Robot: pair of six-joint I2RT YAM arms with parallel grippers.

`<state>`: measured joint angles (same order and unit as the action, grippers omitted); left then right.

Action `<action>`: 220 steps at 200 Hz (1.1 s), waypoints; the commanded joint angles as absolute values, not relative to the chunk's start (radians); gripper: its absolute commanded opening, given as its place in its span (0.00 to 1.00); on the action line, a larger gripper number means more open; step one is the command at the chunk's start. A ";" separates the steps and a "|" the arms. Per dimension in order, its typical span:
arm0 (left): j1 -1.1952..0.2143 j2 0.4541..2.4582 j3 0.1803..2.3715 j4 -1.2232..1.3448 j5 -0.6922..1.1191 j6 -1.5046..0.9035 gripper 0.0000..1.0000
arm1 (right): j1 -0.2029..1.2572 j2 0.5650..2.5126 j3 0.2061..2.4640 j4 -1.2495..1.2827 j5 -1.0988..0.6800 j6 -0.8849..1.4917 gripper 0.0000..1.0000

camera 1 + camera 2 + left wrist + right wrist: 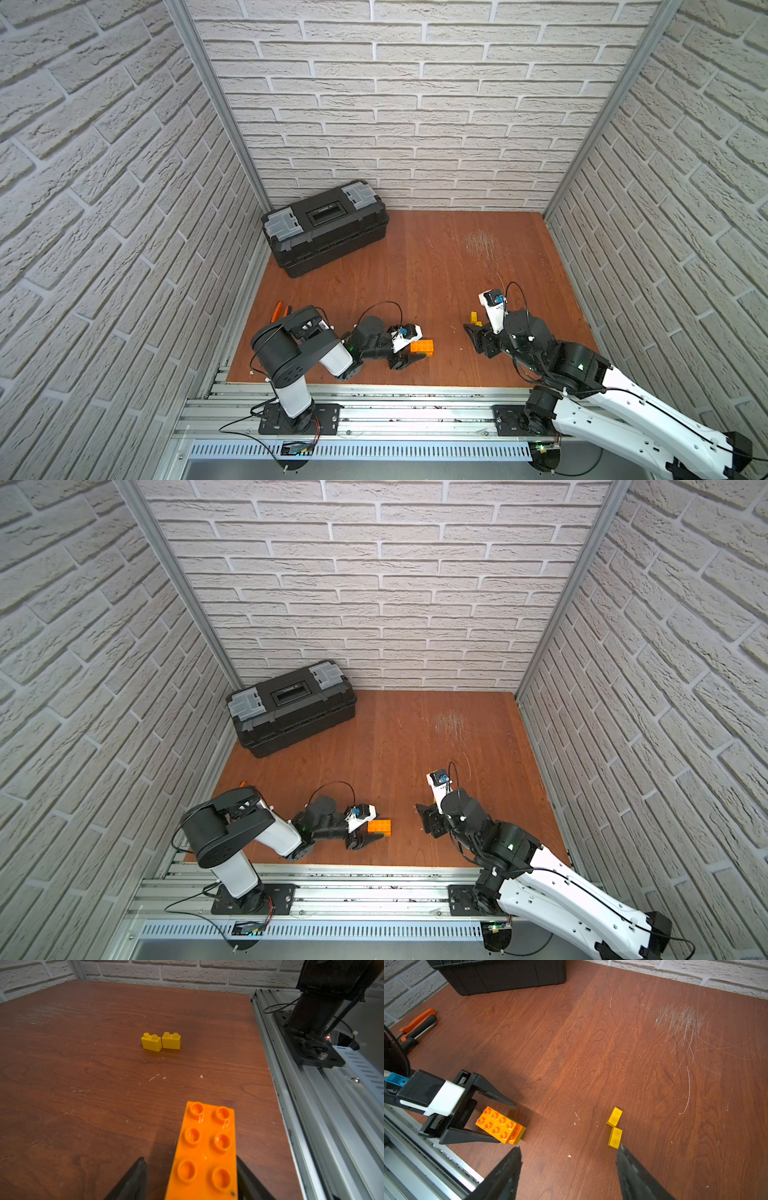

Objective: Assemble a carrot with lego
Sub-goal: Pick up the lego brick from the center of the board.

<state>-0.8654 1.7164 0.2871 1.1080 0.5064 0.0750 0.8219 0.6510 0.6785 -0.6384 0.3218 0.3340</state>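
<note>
A lego stack [500, 1125] with two orange layers over a lime-green edge [522, 1133] lies on the wooden table near its front. It shows in both top views [422, 346] [380, 825]. My left gripper [190, 1158] straddles the stack [205, 1153]. One finger is against the stack's side and the other stands off with a gap, so it is open. Two small yellow bricks [614, 1117] [615, 1137] lie side by side to the right [151, 1042]. My right gripper [568, 1147] hangs open next to them with nothing between its fingers, both fingertips well above the table.
A closed black toolbox [324, 228] stands at the back left. Orange-handled pliers [417, 1022] lie by the left wall behind the left arm. An aluminium rail [374, 399] runs along the table's front edge. Scratches mark the wood at the back right.
</note>
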 commanded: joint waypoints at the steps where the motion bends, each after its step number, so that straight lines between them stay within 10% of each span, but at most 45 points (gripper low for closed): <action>1: -0.871 1.680 0.288 1.160 0.532 0.069 0.64 | 0.818 0.659 0.687 -0.635 0.338 0.344 0.73; 220: -0.874 1.655 0.287 1.101 0.542 0.088 0.41 | 0.815 0.720 0.715 -0.648 0.391 0.377 0.73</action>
<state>-0.8665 1.6360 0.2867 1.0492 0.5396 0.0921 0.8215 0.7143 0.6807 -0.6430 0.3332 0.3428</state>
